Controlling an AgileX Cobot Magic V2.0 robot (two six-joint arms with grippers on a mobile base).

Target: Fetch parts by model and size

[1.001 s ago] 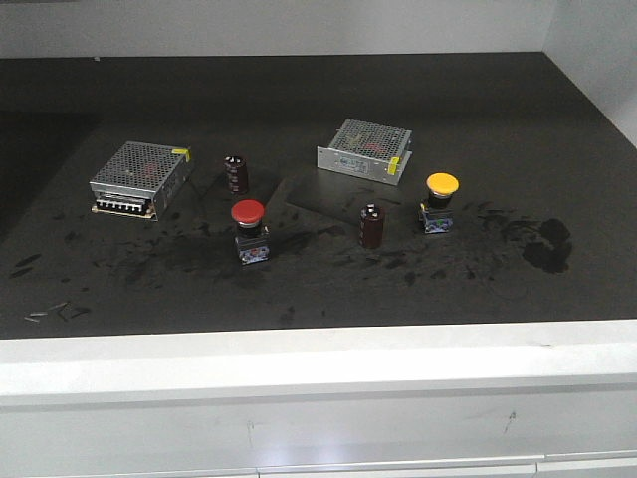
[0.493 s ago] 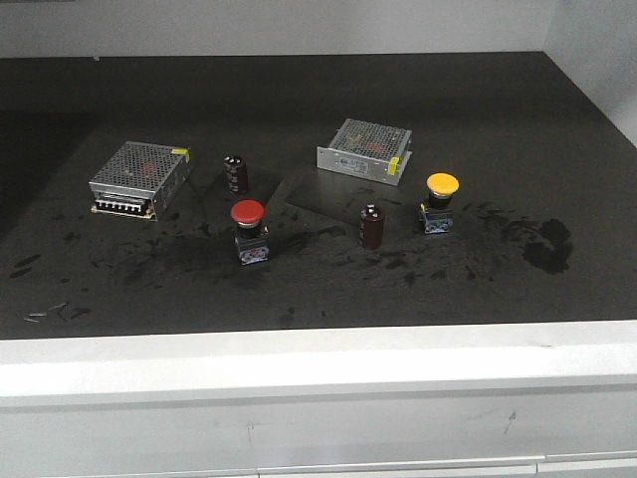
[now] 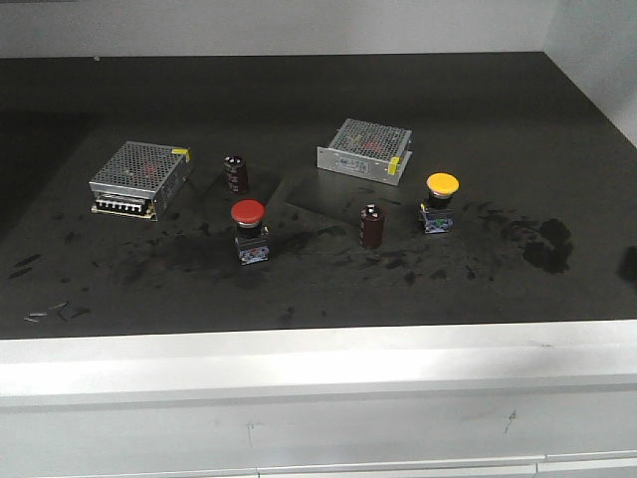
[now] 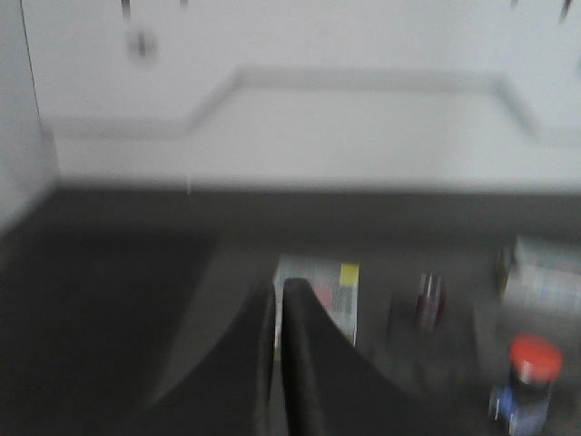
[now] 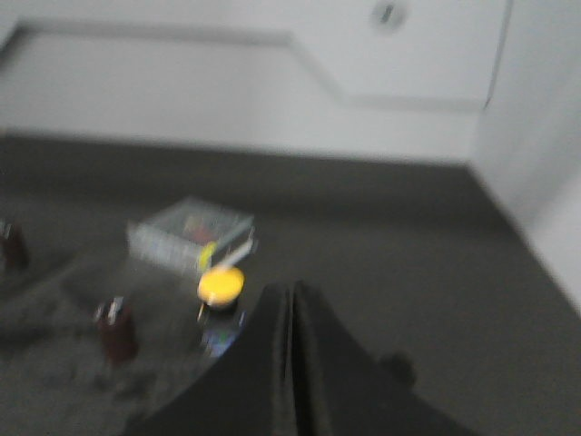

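Observation:
The red-capped push-button (image 3: 249, 227) stands on the dark tabletop, left of centre. The yellow-capped one (image 3: 441, 199) stands to the right. Both are upright on black-and-blue bases. In the blurred left wrist view my left gripper (image 4: 280, 289) is shut and holds nothing, with the red button (image 4: 531, 377) well off to its right. In the right wrist view my right gripper (image 5: 292, 291) is shut and holds nothing. The yellow button (image 5: 221, 295) stands just left of its tips, apart from them.
Two perforated silver power supply boxes (image 3: 139, 177) (image 3: 364, 147) lie behind the buttons. Two maroon capacitors (image 3: 236, 174) (image 3: 371, 226) stand upright beside them. A white ledge (image 3: 318, 358) runs along the front, and a white wall (image 3: 597, 50) closes the right side. A dark blur (image 3: 629, 264) shows at the right edge.
A dark blurred shape has appeared at the right edge of the front view. The buttons, capacitors and boxes have not moved.

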